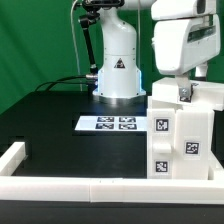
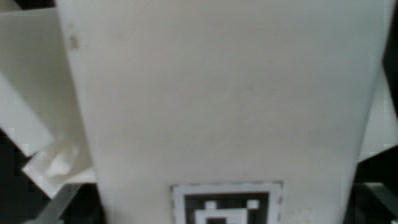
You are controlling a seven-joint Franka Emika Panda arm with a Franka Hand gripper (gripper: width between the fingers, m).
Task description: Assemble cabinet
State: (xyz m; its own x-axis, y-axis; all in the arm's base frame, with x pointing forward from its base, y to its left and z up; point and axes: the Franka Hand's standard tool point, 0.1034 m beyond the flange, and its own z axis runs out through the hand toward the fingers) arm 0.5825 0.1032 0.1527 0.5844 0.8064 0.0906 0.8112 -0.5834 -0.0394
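Note:
The cabinet (image 1: 183, 135) stands upright at the exterior view's right, a tall white box with black-and-white tags on its front and side. My gripper (image 1: 182, 92) comes down from above onto its top. In the wrist view a white panel of the cabinet (image 2: 214, 110) fills the picture, with one tag (image 2: 228, 203) on it. The jaws stand wide apart, one on each long edge of the panel and closed against it. Only dark slivers of the fingers show at the sides.
The marker board (image 1: 108, 124) lies flat on the black table in front of the robot base (image 1: 116, 75). A long low white border rail (image 1: 90, 187) runs along the table's near edge and turns up its left side.

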